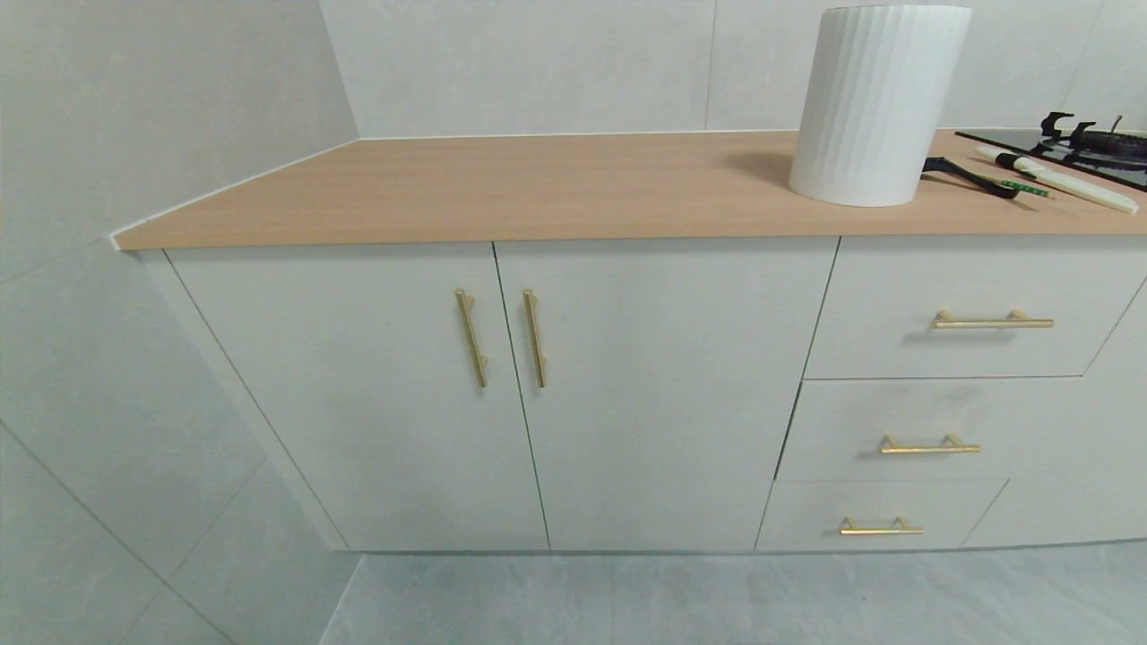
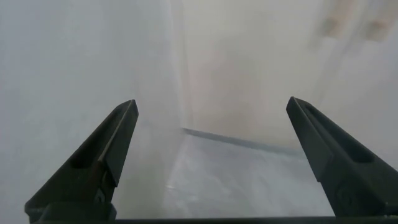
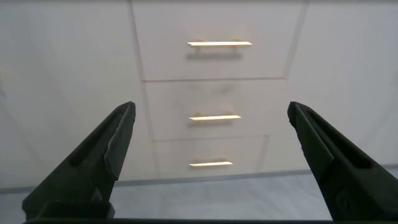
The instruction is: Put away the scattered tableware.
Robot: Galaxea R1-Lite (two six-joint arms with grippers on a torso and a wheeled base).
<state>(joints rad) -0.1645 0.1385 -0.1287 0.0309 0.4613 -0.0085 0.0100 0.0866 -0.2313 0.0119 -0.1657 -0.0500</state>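
Scattered tableware, a black-handled utensil (image 1: pixel 972 176) and a long white utensil (image 1: pixel 1071 184), lies on the light wooden counter (image 1: pixel 538 188) just beside a tall white ribbed container (image 1: pixel 878 98). The left pincer (image 2: pixel 211 102) is spread wide and empty. The right pincer (image 3: pixel 211 106), also spread and empty, faces white drawers (image 3: pixel 214 93) with gold handles.

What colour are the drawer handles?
The handles are gold, clearest in the head view.
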